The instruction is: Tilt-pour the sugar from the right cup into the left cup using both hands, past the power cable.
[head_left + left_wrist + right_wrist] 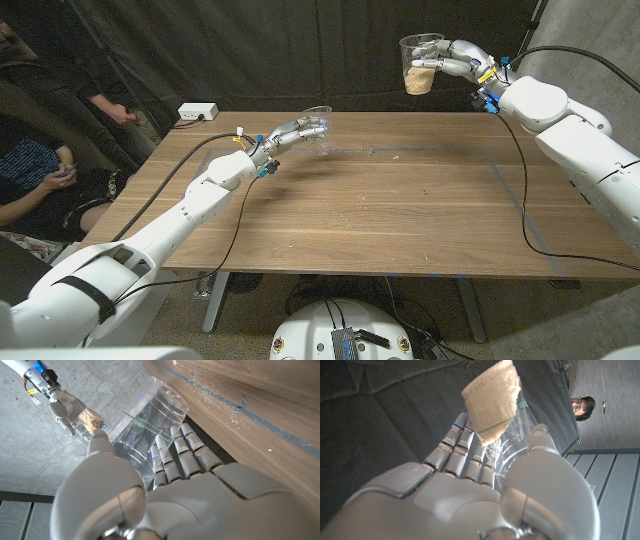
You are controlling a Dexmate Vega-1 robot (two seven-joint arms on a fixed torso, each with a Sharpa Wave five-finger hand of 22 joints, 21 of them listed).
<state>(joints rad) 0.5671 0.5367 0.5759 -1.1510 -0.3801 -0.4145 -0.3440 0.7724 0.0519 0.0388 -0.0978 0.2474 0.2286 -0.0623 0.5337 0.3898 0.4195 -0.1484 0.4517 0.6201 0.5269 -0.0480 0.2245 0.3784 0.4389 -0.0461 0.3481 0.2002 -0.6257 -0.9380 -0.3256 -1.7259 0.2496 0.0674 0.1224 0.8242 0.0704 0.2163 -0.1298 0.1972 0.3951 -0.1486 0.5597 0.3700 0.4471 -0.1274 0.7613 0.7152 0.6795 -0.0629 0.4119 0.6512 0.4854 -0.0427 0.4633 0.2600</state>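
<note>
My right hand (455,58) holds a clear cup (420,64) about a third full of brown sugar (419,80), raised high over the table's far right. In the right wrist view the fingers (462,447) wrap that cup (512,435), with the sugar (490,402) packed in its bottom end. My left hand (290,132) grips an empty clear cup (320,127) low over the far middle-left of the table, tilted a little. The left wrist view shows this empty cup (150,425) in my left hand (165,495), with the right hand (62,407) and its sugar (90,419) beyond.
A white power strip (197,112) lies at the table's far left corner. Black cables (522,190) run along both arms across the wooden table (380,220). Sugar grains (390,153) are scattered near a blue tape outline. People sit at the left (35,170); a person (580,407) shows in the right wrist view.
</note>
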